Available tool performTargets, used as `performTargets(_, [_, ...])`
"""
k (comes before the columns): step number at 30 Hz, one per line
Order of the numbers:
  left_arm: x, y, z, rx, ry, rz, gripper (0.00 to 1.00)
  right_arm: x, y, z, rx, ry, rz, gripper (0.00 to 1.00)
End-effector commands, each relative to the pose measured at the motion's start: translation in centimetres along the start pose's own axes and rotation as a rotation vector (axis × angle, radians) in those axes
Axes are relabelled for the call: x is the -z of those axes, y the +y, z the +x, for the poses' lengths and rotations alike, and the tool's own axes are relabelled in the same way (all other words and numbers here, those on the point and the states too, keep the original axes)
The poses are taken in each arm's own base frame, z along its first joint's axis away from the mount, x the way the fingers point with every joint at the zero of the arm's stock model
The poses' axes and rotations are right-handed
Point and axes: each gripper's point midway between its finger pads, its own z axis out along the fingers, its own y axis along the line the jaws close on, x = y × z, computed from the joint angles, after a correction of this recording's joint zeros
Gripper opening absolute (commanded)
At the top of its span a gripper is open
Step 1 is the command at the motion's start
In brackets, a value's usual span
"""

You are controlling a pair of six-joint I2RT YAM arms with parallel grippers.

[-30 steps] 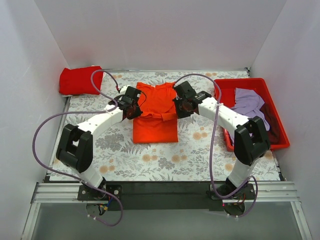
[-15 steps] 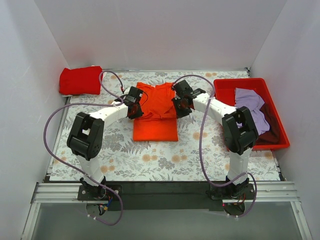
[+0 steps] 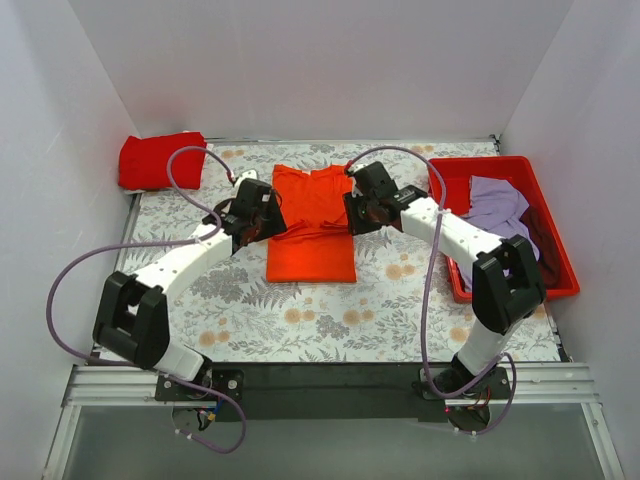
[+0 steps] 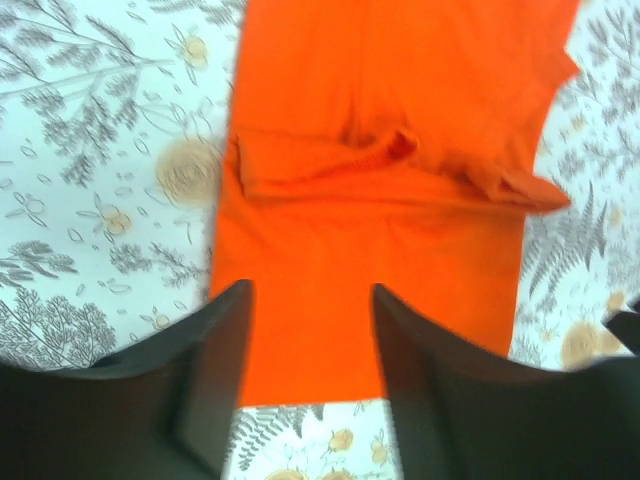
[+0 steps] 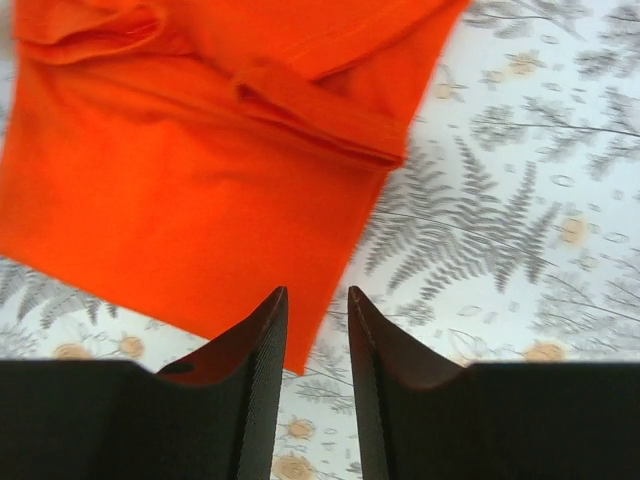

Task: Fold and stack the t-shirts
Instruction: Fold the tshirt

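Orange tee [image 3: 311, 250] lies flat on the middle of the flowered tabletop [image 3: 330, 320], collar toward the far wall, between the two arms. A rumpled ridge crosses its middle. It looks like tucked-in sleeves or a shallow fold, though the wrist views are too soft to be sure. Left fingers [image 4: 215, 370] stand spread wide above the shirt's left edge with nothing between them. Right fingers [image 5: 255, 390] are parted by a narrower gap over its right edge, also empty. A deeper red tee [image 3: 160, 160] sits folded in the far left corner. The lavender tee [image 3: 495, 205] and maroon tee [image 3: 545, 245] lie loose in the red bin [image 3: 480, 168] on the right.

The cloth should be light and limp, and it will likely sag and wrinkle if lifted from one point. A fair hold would be a pinch at each side edge, level with one another, so the fold carries over square.
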Motion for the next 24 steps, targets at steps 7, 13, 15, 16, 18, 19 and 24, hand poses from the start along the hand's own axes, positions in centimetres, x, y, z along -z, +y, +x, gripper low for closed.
performTargets(7, [-0.9, -0.3, 8.4, -0.025, 0.131, 0.002, 0.34, -3.2, 6.2, 0.6, -0.028, -0.055, -0.234, 0.24])
performTargets(13, [-2.2, 1.0, 11.5, -0.048, 0.203, -0.051, 0.34, -6.3, 5.5, -0.5, -0.034, -0.054, -0.188, 0.19])
performTargets(15, [-2.1, 1.2, 12.2, -0.050, 0.218, -0.053, 0.33, -7.1, 4.8, -1.5, -0.046, -0.065, -0.170, 0.19])
performTargets(16, [-2.0, 1.4, 12.7, -0.053, 0.230, -0.054, 0.34, -8.0, 4.3, -1.4, -0.051, -0.053, -0.155, 0.19])
performTargets(18, [-1.8, 1.6, 13.2, -0.050, 0.250, -0.061, 0.34, -8.9, 3.3, -2.3, -0.061, -0.063, -0.145, 0.19])
performTargets(19, [-1.7, 1.8, 13.6, -0.049, 0.260, -0.067, 0.34, -9.7, 3.1, -3.3, -0.061, -0.075, -0.140, 0.20])
performTargets(24, [-0.4, 2.4, 15.3, -0.038, 0.308, -0.062, 0.34, -11.5, -0.5, -6.6, -0.122, -0.132, -0.057, 0.21])
